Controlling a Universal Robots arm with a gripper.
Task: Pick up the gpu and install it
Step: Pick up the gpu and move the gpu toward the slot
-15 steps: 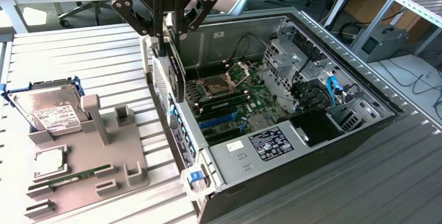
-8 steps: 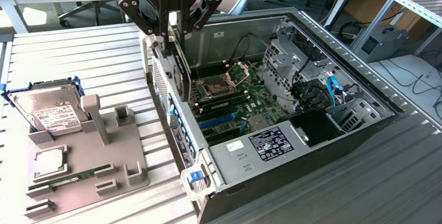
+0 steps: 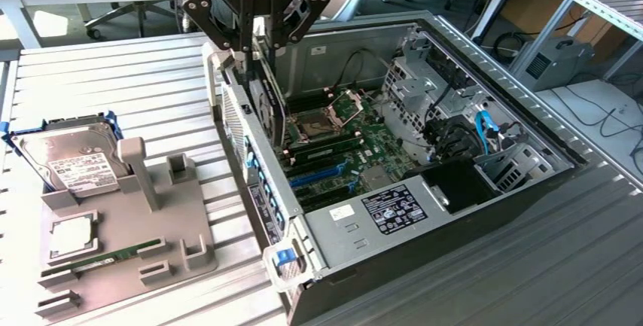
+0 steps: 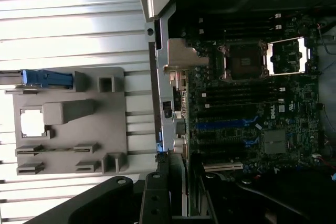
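Observer: Pincer (image 3: 256,55) grip?
Recorder: Half closed, clamping card (image 3: 271,108). Card hangs edge-on, long axis downward, beside case (image 3: 236,126) rear wall; blue slots (image 3: 319,173) lie below, toward exterior view's right.

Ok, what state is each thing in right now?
tool: shut on the gpu, over the case's rear wall.
gpu: held upright, edge-on, not in a slot yet.
computer case: lying on its side, open.
CPU socket: frame swung open.
hard drive: leaning in the grey holder.
memory stick: lying in its holder slot.
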